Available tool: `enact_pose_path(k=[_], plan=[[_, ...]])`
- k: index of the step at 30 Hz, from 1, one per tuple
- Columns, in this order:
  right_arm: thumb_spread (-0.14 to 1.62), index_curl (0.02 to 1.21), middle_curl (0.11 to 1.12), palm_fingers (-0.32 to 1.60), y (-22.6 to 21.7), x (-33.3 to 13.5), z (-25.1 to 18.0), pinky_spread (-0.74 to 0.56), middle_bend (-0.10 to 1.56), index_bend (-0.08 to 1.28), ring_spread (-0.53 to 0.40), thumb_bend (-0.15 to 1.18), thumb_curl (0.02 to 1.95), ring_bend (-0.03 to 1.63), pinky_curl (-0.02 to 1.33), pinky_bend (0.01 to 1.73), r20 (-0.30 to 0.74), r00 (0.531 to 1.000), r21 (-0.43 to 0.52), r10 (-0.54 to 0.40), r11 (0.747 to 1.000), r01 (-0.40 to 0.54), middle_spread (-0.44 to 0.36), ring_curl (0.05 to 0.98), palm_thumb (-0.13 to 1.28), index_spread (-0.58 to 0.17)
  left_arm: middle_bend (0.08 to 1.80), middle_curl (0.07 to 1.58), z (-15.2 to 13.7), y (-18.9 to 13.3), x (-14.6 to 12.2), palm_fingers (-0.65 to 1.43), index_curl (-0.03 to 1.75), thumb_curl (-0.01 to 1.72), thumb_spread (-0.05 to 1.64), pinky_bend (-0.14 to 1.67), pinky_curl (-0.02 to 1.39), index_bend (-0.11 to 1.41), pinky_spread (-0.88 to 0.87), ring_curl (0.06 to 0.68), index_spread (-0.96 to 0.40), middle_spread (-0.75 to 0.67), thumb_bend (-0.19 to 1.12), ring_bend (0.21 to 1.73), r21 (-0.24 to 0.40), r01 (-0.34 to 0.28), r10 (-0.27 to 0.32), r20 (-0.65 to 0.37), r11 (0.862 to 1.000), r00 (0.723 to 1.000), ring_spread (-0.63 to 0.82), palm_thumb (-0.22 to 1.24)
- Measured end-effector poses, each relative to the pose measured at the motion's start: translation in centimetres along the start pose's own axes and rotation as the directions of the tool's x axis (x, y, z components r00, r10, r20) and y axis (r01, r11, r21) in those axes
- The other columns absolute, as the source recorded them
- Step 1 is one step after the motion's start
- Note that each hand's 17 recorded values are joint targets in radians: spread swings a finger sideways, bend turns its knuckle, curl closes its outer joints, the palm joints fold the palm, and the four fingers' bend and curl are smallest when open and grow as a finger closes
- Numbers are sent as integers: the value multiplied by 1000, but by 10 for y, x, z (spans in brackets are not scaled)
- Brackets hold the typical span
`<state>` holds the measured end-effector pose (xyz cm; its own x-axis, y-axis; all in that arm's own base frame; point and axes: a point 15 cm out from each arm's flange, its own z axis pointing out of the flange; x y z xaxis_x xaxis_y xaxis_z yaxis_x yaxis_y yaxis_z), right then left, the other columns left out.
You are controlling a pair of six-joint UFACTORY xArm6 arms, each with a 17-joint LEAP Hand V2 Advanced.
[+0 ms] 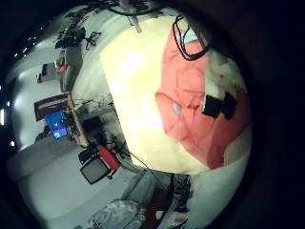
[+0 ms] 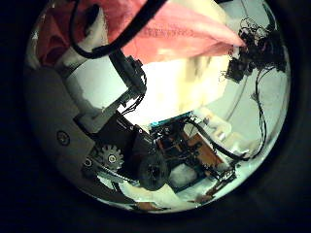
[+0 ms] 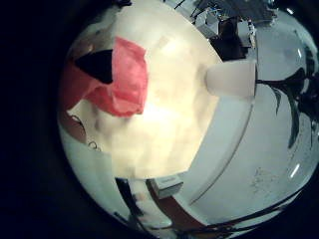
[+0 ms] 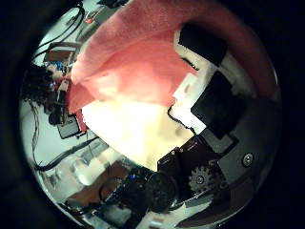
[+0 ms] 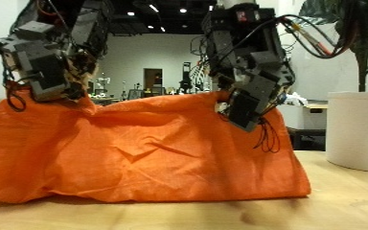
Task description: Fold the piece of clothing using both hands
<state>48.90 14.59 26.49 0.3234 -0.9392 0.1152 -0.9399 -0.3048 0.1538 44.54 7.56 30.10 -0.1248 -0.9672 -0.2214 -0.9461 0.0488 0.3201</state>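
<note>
The left hand (image 5: 50,53) hangs over one upper corner of the orange garment (image 5: 140,149), its fingers (image 5: 34,77) curled down onto the top edge and pinching the cloth there. In the left thumb side palm view the cloth (image 2: 175,34) runs right past that hand's own black and white fingers (image 2: 121,83), drawn up into a taut ridge.

The garment is held up by its top edge between the two hands and hangs like a curtain, with its lower hem resting on the wooden desk (image 5: 344,201). The upper edge sags a little in the middle, and creases run across the front (a shallow fan of them near the centre). From the left little finger side palm view, the cloth (image 1: 205,110) lies spread over the pale desk top (image 1: 133,86).

The right hand (image 5: 250,72) grips the other upper corner, its fingers (image 5: 241,110) curled over the edge and pressed into the fabric, which bunches under them. The right thumb side palm view shows the cloth (image 4: 143,62) draped across that hand's fingers (image 4: 214,95), very close to the palm.

Beyond the right hand stands a white pot (image 5: 359,129) with a plant (image 5: 363,43) in it, just beside the garment's far edge.
</note>
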Motion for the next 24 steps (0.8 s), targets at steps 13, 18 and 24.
enact_pose_path(k=[13,18,24], plan=[[1410,807,668,911,-86,27,69,-355,1123,785,-244,-28,431,1319,804,1205,8,998,47,55,997,-56,-136,672,753,-295,775,1061,41,-93,-6,674,1122,523,1041,1164,621,-13,-676,548,-598,-642,-43,1306,39,0,0,-2,999,1000,-494,593],[1414,700,583,294,-103,38,68,-426,829,466,-260,-20,372,1240,725,1137,15,997,110,75,991,-76,-133,613,671,-329,495,980,51,-106,-13,125,862,447,1094,1390,710,-5,-639,604,-235,-453,-38,1464,67,28,-26,-38,997,999,-440,482],[1423,597,455,-37,-113,72,39,37,545,474,-65,-16,323,874,629,920,27,993,211,119,970,-122,-16,455,596,-322,274,767,-4,-113,-32,-263,684,383,1146,902,590,173,-229,426,62,61,-25,949,255,113,-85,-117,960,990,25,417]])
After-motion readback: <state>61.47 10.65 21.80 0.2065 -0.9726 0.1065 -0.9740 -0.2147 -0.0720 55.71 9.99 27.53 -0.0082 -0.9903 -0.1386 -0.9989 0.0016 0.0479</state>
